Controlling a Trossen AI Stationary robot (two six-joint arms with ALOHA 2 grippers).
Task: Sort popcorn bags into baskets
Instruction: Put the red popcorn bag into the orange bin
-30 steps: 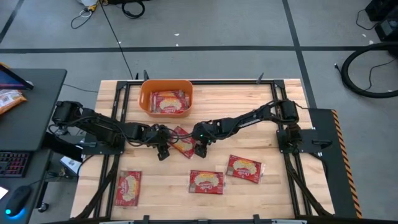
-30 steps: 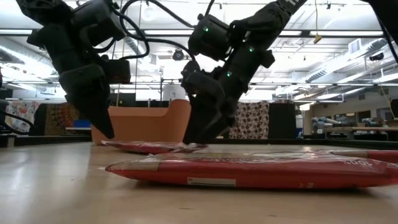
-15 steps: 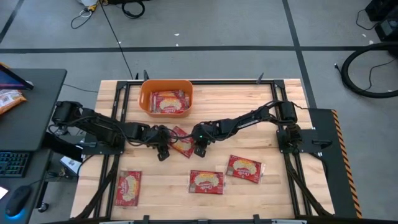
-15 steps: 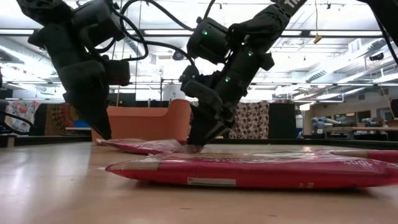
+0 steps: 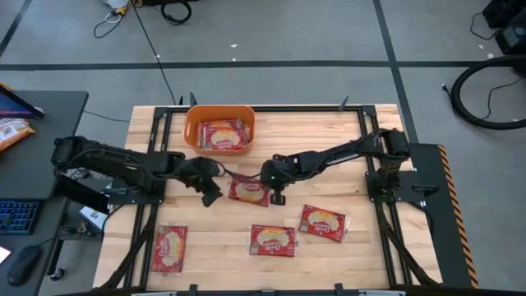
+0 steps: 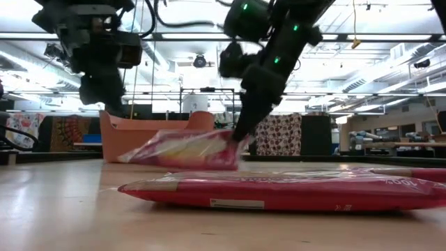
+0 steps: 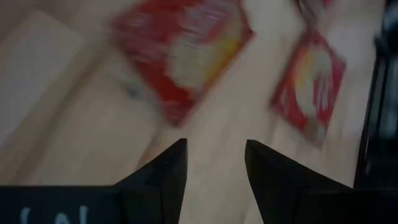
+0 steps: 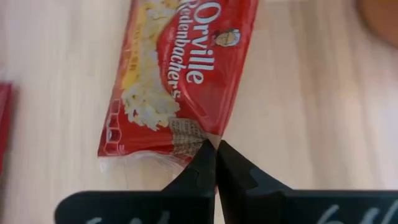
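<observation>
Since a second ago my right gripper (image 5: pixel 278 196) has lifted one popcorn bag (image 5: pixel 248 189) by its corner, fingers clenched on it; my left gripper (image 5: pixel 211 196) has backed off beside it, fingers released. Three bags (image 5: pixel 273 239) lie nearest on the table (image 5: pixel 370 255), unsorted. Farthest, the basket (image 5: pixel 191 130) holds some already.
</observation>
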